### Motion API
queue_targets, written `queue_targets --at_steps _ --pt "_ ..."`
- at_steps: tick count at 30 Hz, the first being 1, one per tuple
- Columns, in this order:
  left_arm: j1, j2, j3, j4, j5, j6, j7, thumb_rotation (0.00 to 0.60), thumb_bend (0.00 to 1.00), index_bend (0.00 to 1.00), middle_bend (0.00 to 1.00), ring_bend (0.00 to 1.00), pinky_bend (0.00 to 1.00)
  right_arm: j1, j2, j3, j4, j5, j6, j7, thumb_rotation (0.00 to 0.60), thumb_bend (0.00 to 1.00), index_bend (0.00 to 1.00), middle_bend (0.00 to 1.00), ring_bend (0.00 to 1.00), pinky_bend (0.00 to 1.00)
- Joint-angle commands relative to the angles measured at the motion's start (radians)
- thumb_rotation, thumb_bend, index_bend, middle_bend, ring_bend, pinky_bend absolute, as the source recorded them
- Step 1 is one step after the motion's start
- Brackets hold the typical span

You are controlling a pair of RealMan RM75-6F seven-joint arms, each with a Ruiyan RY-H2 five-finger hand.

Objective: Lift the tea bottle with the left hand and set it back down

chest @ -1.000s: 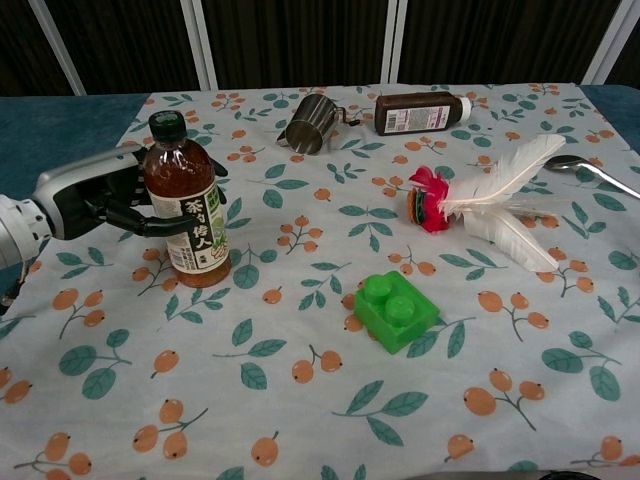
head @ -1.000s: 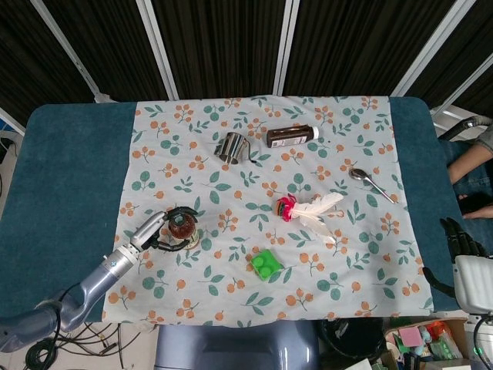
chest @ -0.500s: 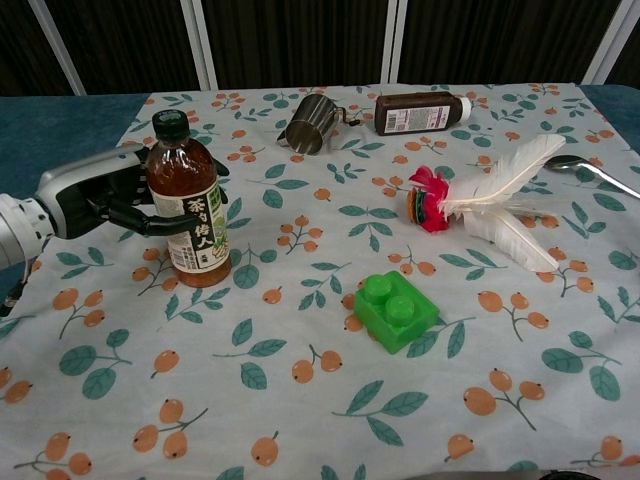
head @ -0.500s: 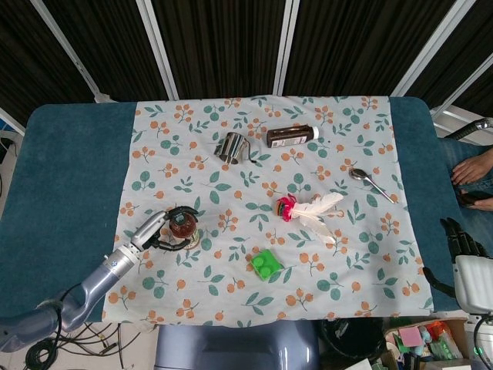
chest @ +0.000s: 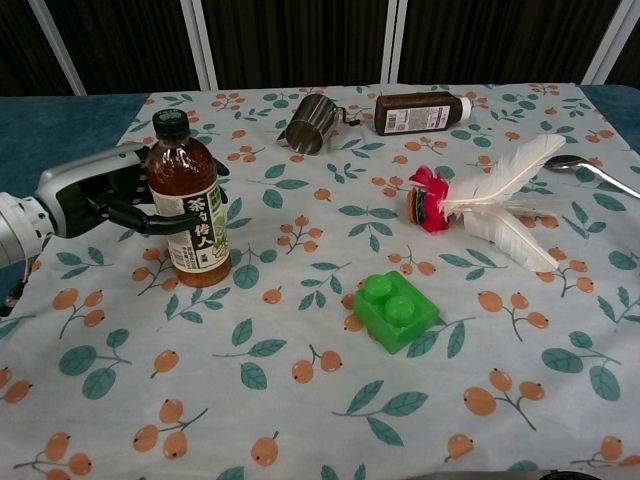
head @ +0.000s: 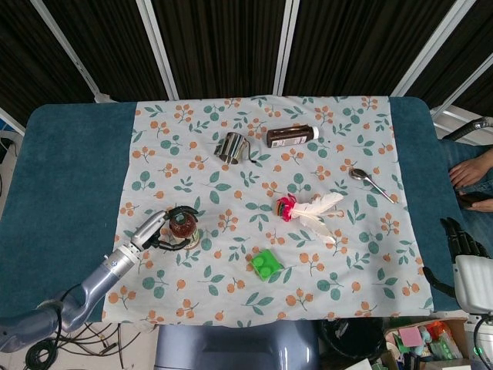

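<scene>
Nothing much has shifted over the last second: your left hand [chest: 95, 198] still grips the tea bottle [chest: 188, 206], upright at the left of the chest frame, its base on or just above the floral cloth [chest: 320, 400] — cannot tell which. Your right hand [head: 461, 240] sits at the lower right edge of the head frame, off the counter [head: 69, 177]; holding nothing visible, finger spread unclear. Nearest you, lower centre: green block [chest: 397, 311]. Mid-right: feather toy [chest: 480, 200]. Far right edge: spoon [chest: 590, 170]. Top centre: steel cup [chest: 308, 124] tipped over, and beside it a dark bottle [chest: 420, 111] lying on its side.
</scene>
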Motion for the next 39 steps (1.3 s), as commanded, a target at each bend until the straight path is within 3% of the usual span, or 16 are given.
queue_targets --at_steps 1,10,21,26,29,33,36,39 --pt "0.0 0.003 -0.005 -0.006 -0.002 0.005 0.002 0.6 0.42 0.29 0.34 0.27 0.33 0.0 0.0 0.0 0.0 0.0 0.0 0.0 0.6 0.16 0.05 0.06 0.18 0.26" --pt "-0.013 0.051 -0.039 -0.08 -0.001 0.04 0.032 0.6 0.44 0.29 0.35 0.27 0.34 0.0 -0.001 0.0 0.0 -0.001 0.001 0.0 0.6 0.16 0.05 0.06 0.18 0.26" --pt "-0.041 0.217 -0.119 -0.301 -0.033 0.058 0.07 0.6 0.44 0.29 0.35 0.27 0.34 -0.002 -0.001 0.0 -0.005 -0.002 0.006 -0.005 0.6 0.16 0.05 0.06 0.18 0.26" --pt "-0.067 0.298 -0.166 -0.386 -0.058 0.035 0.101 0.6 0.44 0.3 0.35 0.28 0.42 -0.002 -0.002 0.0 -0.006 -0.001 0.005 -0.008 0.6 0.16 0.05 0.06 0.18 0.26" --pt "-0.084 0.322 -0.182 -0.402 -0.063 0.016 0.228 0.6 0.44 0.3 0.36 0.28 0.42 -0.002 -0.002 0.0 -0.007 0.001 0.005 -0.01 0.6 0.16 0.05 0.06 0.18 0.26" --pt "-0.092 0.31 -0.199 -0.394 -0.066 0.03 0.517 0.6 0.44 0.31 0.36 0.28 0.42 -0.002 -0.003 0.001 -0.007 0.001 0.004 -0.011 0.6 0.16 0.05 0.06 0.18 0.26" --pt "-0.082 0.245 -0.211 -0.31 -0.042 0.11 0.838 0.6 0.44 0.32 0.36 0.29 0.42 -0.002 -0.003 0.001 -0.007 0.001 0.004 -0.011 0.6 0.16 0.05 0.06 0.18 0.26" --pt "-0.065 0.168 -0.207 -0.19 0.013 0.216 1.057 0.6 0.44 0.33 0.37 0.29 0.42 -0.002 -0.003 0.001 -0.007 0.001 0.005 -0.011 0.6 0.16 0.05 0.06 0.18 0.26"
